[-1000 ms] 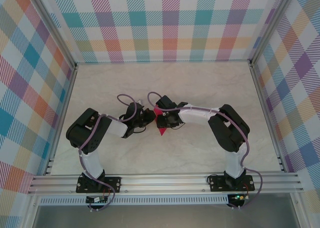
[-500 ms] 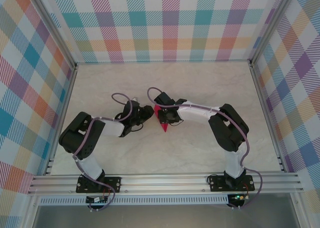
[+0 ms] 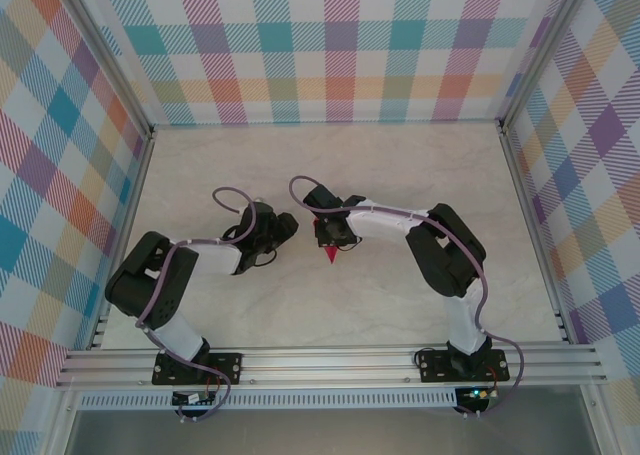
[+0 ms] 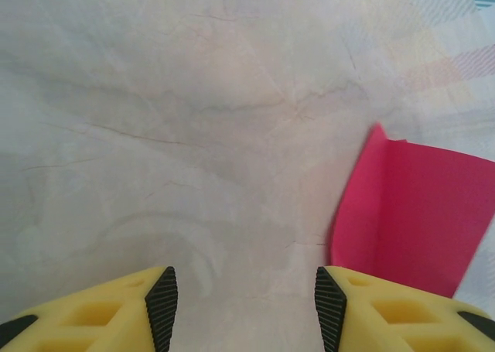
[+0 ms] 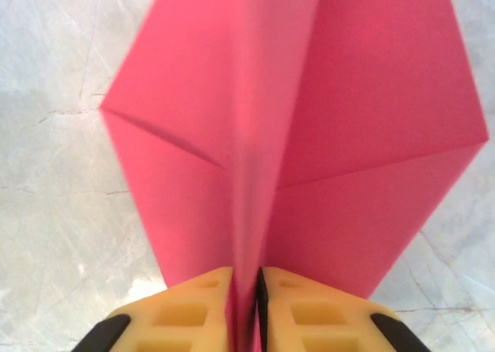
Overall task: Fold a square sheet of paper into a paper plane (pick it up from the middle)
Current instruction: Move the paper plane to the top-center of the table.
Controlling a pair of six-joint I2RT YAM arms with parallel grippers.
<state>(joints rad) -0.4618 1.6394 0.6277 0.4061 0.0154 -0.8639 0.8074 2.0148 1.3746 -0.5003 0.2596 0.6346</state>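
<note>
The crimson-pink paper plane [image 5: 309, 120], the square sheet folded into a pointed dart with two creased wings, hangs over the marble table [image 3: 400, 175]. My right gripper [image 5: 246, 305] is shut on its central fold, and the wings spread to either side of the yellow fingers [image 5: 186, 313]. From above, the plane's tip [image 3: 331, 255] pokes out toward the near side below the right gripper [image 3: 330, 237]. My left gripper [image 3: 288, 225] is a short way to the left, apart from the paper. In the left wrist view it [image 4: 246, 305] stands open over bare table, with the paper's edge [image 4: 410, 213] to its right.
Checked walls enclose the table on three sides, with an aluminium rail [image 3: 330, 360] along the near edge. Cables loop above both wrists [image 3: 225, 200].
My left gripper has opened and drawn back to the left, away from the paper. My right gripper has closed tighter on the fold and shifted slightly toward the back.
</note>
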